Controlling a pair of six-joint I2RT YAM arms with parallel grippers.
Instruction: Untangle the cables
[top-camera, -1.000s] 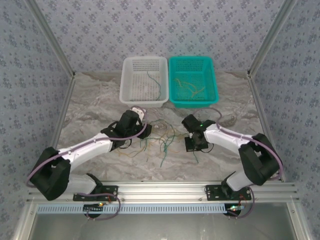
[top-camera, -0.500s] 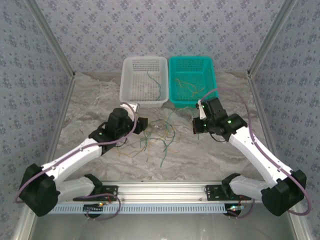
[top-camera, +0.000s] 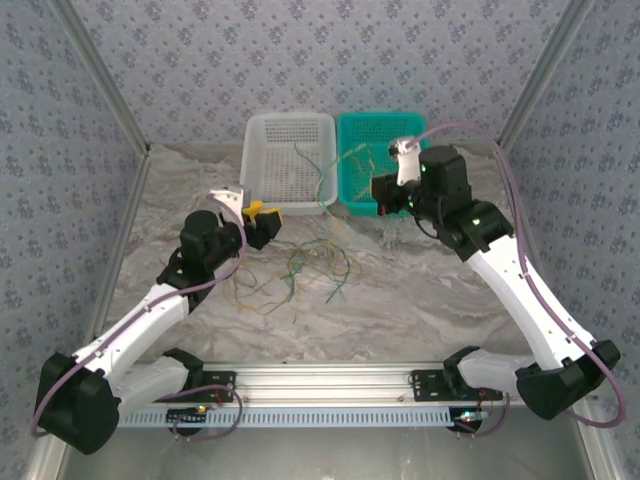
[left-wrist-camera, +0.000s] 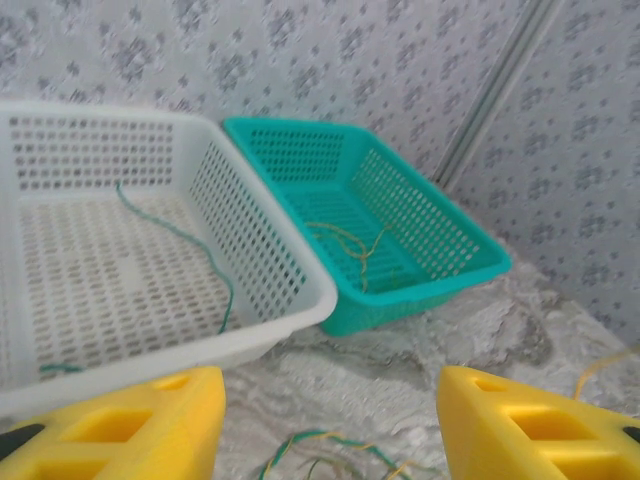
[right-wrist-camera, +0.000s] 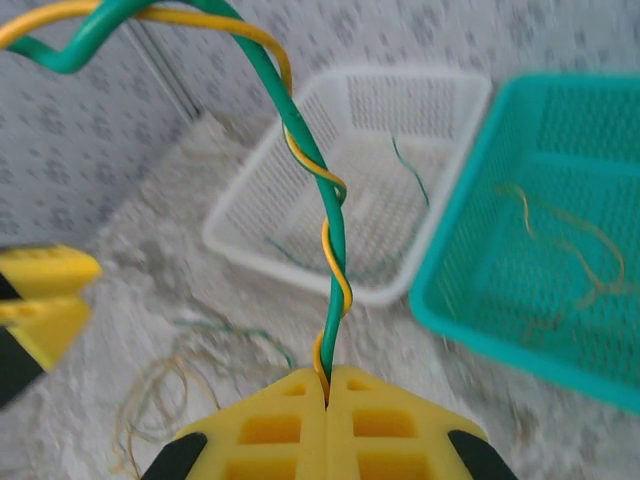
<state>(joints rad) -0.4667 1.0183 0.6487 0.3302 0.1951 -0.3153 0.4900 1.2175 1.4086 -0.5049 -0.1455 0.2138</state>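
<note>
Just in front of the teal basket (top-camera: 360, 128), raised off the table (top-camera: 420, 292), your right gripper (right-wrist-camera: 327, 378) has its yellow fingers pressed tight together on a twisted pair (right-wrist-camera: 333, 225). That pair is one green cable and one yellow, wound around each other. It rises straight from the fingertips, then bends away toward the upper left of the wrist view.

Your left gripper (top-camera: 258, 212) hangs near the front left corner of the white basket (top-camera: 262, 150). Its fingers (left-wrist-camera: 150, 425) are spread apart and nothing sits between them.

On the marble surface between your two arms lies the pile of cables (top-camera: 318, 262), green and tan strands looped over one another. One green strand (left-wrist-camera: 180, 235) lies inside the white basket. A few tan strands (left-wrist-camera: 355, 245) curl on the floor of the teal one.
</note>
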